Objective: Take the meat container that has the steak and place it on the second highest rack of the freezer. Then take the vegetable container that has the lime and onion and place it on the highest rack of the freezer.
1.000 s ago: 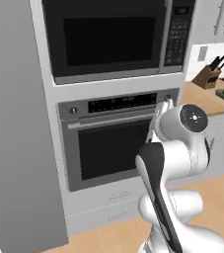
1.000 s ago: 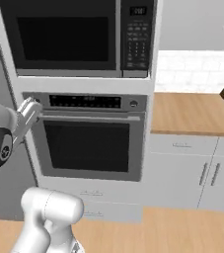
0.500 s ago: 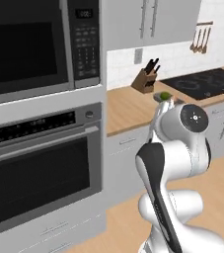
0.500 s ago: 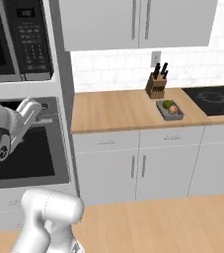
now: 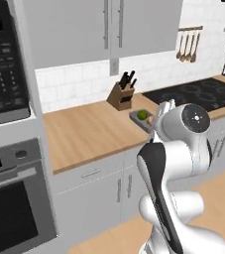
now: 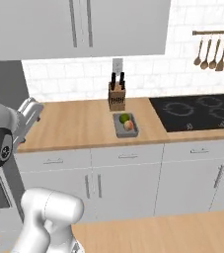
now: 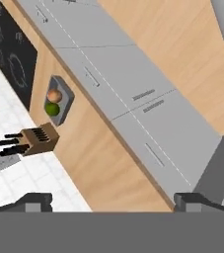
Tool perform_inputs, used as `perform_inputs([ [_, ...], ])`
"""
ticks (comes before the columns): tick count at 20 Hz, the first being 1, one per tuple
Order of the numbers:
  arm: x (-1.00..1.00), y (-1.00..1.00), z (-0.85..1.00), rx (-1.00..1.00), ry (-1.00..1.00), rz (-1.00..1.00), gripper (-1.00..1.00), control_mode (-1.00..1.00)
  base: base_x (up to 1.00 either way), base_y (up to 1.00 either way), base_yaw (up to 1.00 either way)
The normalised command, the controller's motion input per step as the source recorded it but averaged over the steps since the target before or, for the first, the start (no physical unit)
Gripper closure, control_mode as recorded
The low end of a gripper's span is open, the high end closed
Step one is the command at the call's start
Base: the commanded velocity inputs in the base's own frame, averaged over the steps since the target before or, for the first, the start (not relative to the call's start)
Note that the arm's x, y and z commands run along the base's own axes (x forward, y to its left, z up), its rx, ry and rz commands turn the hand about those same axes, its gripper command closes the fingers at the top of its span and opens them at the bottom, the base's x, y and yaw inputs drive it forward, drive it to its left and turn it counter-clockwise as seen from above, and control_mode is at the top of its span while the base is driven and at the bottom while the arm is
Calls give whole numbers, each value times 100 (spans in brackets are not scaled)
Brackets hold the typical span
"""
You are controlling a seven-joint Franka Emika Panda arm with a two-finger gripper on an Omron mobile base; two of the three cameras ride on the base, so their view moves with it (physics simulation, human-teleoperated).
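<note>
The gripper (image 7: 111, 197) is standing wide open with nothing between its finger tips, and it is riding high, clear of the wooden counter (image 6: 84, 123). The vegetable container (image 6: 125, 124), a flat dark-grey rectangular tray, is lying on that counter well apart from the gripper: off to its right and lower in the right base view, and toward the far upper left in the hand view. The tray is sitting just in front of the knife block (image 6: 116, 96) and just beside the black cooktop (image 6: 202, 111). Its long axis is running from the counter's front edge toward the tiled wall, a short end facing the cabinet fronts below. The lime (image 6: 124, 118) is resting at the wall end and the onion (image 6: 129, 125) at the front end, the two touching or nearly so. By my judgement, the gripper is needing to travel rightward and downward to straddle the tray across its narrow width.
</note>
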Motion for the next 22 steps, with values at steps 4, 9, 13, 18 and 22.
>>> perform_inputs([
  [4, 0, 0, 0, 0, 0, 0, -100, 100, 97, -100, 11],
  [9, 0, 0, 0, 0, 0, 0, -100, 100, 30, -88, 29],
  [13, 0, 0, 0, 0, 0, 0, -100, 100, 7, -68, 42],
  [18, 0, 0, 0, 0, 0, 0, -100, 100, 57, -40, 10],
  [22, 0, 0, 0, 0, 0, 0, -100, 100, 66, -20, 2],
])
